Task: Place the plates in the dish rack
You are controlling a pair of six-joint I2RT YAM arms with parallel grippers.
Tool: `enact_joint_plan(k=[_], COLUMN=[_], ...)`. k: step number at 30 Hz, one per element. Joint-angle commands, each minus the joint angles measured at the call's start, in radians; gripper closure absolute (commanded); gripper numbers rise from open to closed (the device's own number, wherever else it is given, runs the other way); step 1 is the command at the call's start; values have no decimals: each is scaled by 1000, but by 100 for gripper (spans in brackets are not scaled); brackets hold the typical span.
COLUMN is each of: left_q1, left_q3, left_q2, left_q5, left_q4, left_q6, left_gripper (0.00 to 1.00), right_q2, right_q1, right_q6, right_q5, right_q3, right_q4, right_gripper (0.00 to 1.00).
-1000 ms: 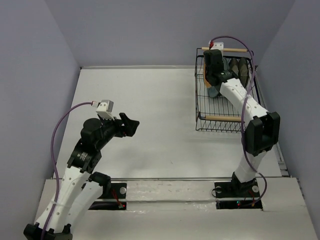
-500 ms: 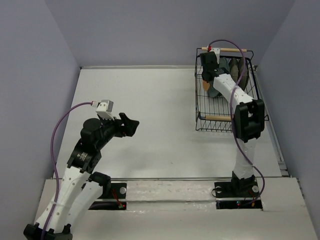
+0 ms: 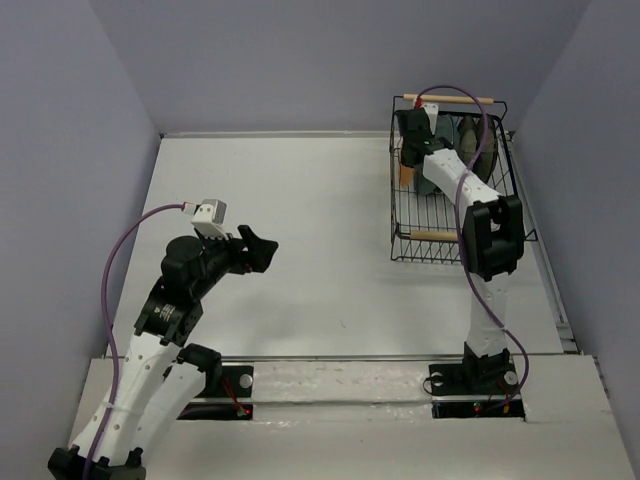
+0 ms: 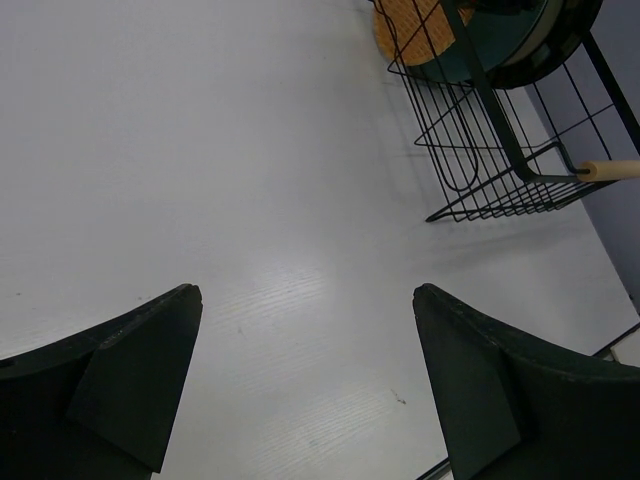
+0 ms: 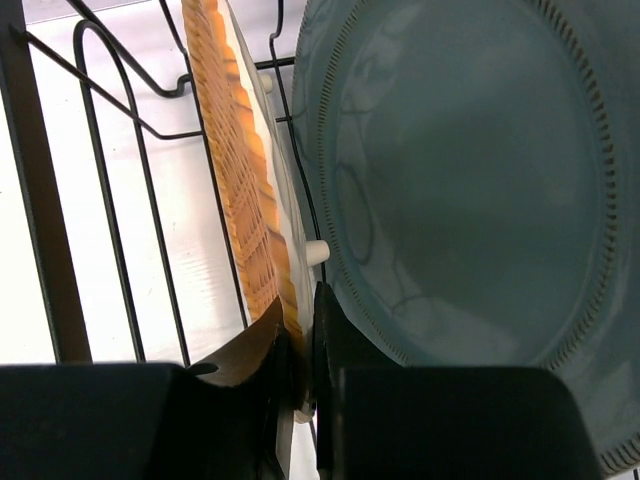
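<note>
Right arm is swinging its elbow leftward since the earlier view, lowering the right pincer (image 5: 297, 335) into the rectangular black wire dish rack with wooden rod handles (image 3: 440, 236). Left arm is not shifting.

Progress: task is looking nearly done. No plate is showing on the white counter (image 3: 300, 200). Several are standing on edge inside the rack at the counter's far-right corner, but the arm is hiding the exact count.

Right pincer is pinching the rim of the round orange-tan woven plate (image 5: 240, 180), one finger on each face. That plate is standing upright just beside the plain teal round plate (image 5: 470, 200), on the side of the rack's left wall.

Judged remaining: releasing, then withdrawing.

Left pincer (image 4: 305, 295) is hanging spread wide over the counter, well apart from the rack.
</note>
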Motion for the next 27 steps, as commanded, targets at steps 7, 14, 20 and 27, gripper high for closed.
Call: enact_joint_plan(k=[7,14,20,27], left_q1=[18,22,27,33], left_q3=[-6,-6,-6,-1], left_q2=[10,19,21,6], left_q5=[22,25,17,5], left_q4=[40,40,38,40], left_q6=[19,18,18,22], left_gripper=[3,3,3,2], right_q2=[-64,-159,-277,-473], right_q1=[-5,-5,-5,38], right_q6=[48,28,26,33], right_q5=[-63,-109,-218,-342], right_q3=[-27,-40,-65,-154], right_q4=[34,34,32,40], right_gripper=[44,17,9,0])
